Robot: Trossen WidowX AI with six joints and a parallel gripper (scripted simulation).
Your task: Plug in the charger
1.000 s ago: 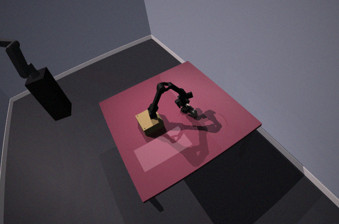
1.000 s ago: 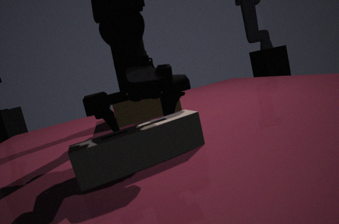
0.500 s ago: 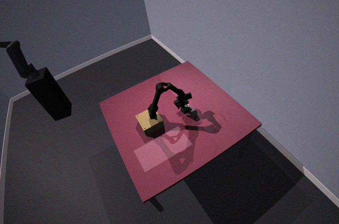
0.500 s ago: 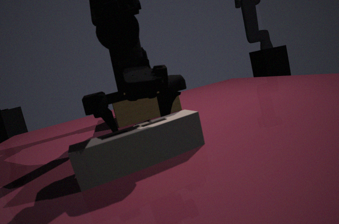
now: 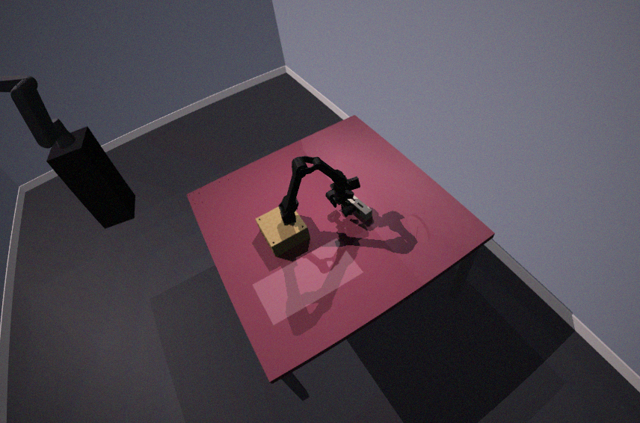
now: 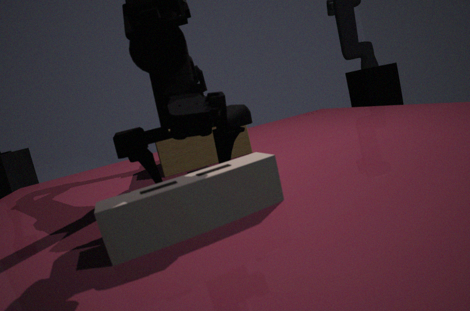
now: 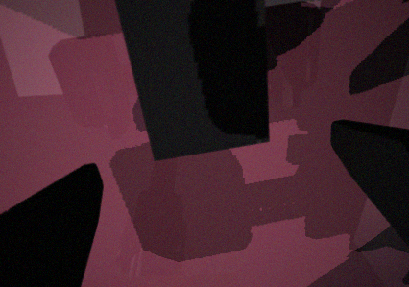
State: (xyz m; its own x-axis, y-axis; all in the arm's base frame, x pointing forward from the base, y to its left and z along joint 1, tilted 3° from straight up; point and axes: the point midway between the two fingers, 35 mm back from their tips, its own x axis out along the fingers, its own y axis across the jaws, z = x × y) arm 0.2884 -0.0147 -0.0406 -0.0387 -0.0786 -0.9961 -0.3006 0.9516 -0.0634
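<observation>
Arm arched, hand (image 5: 347,205) (image 6: 191,170) (image 7: 216,153) open, seemingly tilted downward.

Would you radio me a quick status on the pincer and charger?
Pincer open, empty. Probable charger, a dark block, ungripped. No obstruction evident in wrist view; outlet approach unconfirmed.
</observation>
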